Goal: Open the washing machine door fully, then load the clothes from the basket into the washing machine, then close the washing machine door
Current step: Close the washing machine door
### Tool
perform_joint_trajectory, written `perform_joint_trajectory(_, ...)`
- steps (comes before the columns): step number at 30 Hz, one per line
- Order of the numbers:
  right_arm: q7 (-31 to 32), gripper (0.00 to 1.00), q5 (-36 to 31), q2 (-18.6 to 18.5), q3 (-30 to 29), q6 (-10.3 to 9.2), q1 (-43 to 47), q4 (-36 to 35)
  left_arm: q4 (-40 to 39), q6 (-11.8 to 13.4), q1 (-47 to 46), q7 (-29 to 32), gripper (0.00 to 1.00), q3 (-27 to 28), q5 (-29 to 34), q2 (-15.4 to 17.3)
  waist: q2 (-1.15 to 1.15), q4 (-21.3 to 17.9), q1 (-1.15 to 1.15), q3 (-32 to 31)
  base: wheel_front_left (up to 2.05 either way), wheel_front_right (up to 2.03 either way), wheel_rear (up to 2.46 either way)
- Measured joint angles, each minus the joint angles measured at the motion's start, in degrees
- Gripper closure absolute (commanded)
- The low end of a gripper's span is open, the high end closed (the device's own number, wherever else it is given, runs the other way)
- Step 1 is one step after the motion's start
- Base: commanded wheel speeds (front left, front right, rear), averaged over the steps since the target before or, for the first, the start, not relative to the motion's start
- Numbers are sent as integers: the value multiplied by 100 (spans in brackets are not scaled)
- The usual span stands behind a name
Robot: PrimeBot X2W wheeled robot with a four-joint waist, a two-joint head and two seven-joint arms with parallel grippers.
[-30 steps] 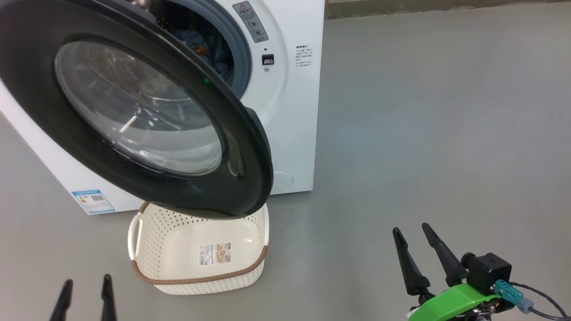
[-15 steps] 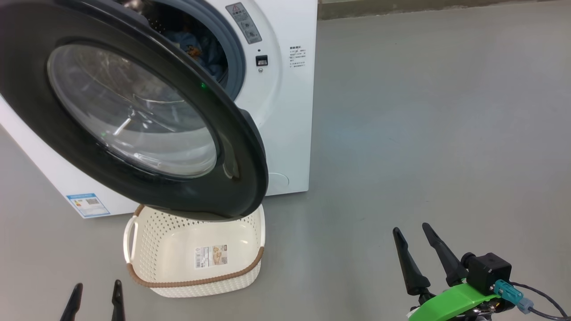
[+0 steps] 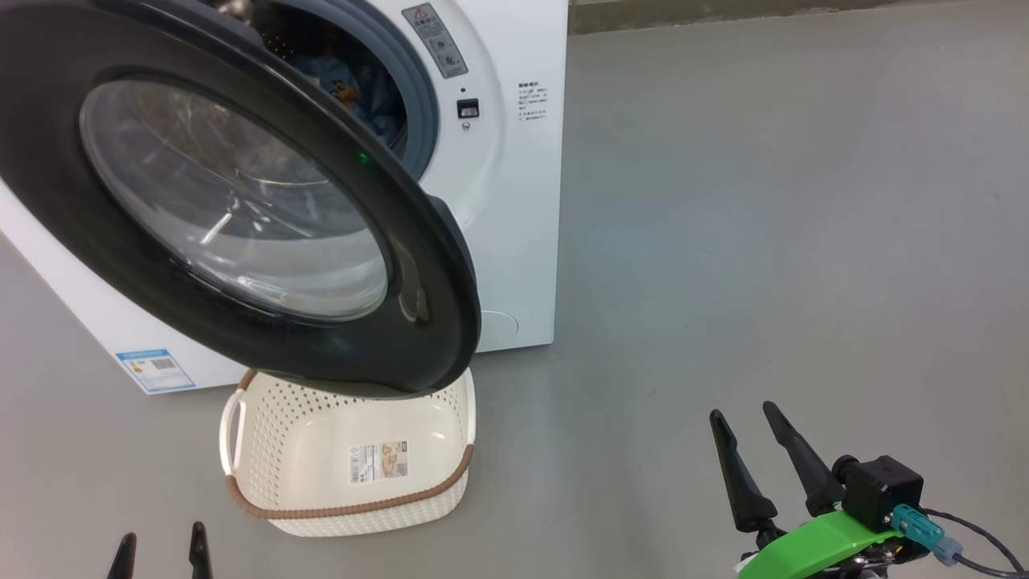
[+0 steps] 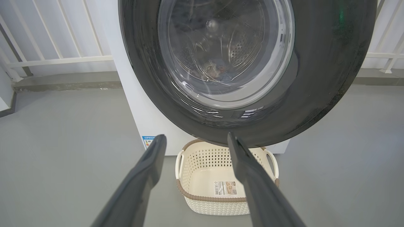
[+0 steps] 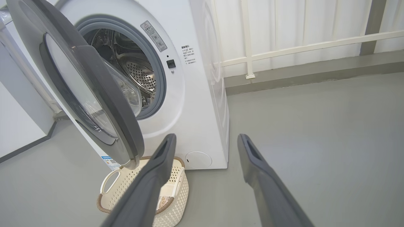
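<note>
Ahead of the left gripper [image 4: 195, 137], jaws apart, the open door [image 4: 315, 78] hangs facing it; the right gripper [image 3: 741, 412], also apart, seems farther.

You have a smooth grey floor [image 3: 764, 241] carrying everything here. The washing machine [image 3: 514, 201] stands directly on it, a big white box with a blue sticker [image 3: 154, 368] low on its front. The basket [image 3: 370, 519] sits on the floor just in front of the washing machine, by its lower front edge, opening upward, with a label sticker [image 3: 378, 461] on its base. Behind the washing machine, a low grey kerb [image 5: 315, 74] borders the floor.
</note>
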Motion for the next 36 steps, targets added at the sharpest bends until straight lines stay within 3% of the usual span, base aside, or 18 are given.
perform_joint_trajectory(36, 0, 0, -82, 1, -42, 0, 0, 26, -9, 103, -109, 0, 0, -41, -201, -31, 0, 4, 0, 17, 0, 0, 0)
